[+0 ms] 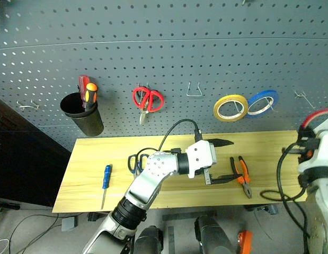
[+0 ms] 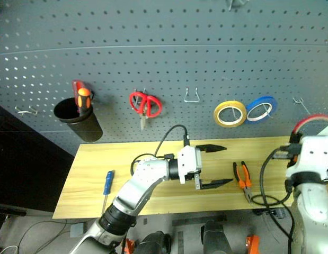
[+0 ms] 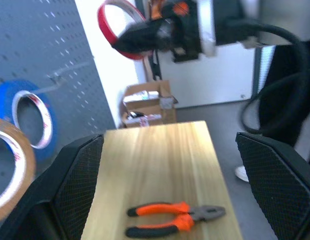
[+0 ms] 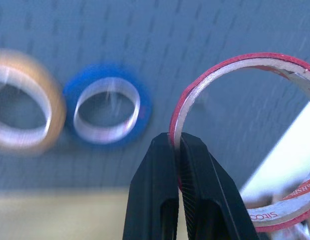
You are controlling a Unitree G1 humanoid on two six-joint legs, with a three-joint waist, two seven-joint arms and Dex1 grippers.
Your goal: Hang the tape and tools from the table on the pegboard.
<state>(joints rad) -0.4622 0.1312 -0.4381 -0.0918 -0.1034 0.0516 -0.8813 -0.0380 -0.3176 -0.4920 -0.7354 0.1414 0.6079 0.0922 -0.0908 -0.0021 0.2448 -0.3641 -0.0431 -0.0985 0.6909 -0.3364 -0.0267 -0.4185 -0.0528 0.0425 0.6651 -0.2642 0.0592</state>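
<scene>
text: "SICO…" partly legible | on: inner face of red tape [image 4: 275, 216]

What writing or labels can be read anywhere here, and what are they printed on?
"SITCO...": partial print on the inner face of the red tape, which the right tool pinches by its rim; the letters are cut off and uncertain.
A second bit of red print at the edge of that tape: too blurred to read.
Pliers, blue tape ring, yellow tape ring, pegboard: no legible text.
</scene>
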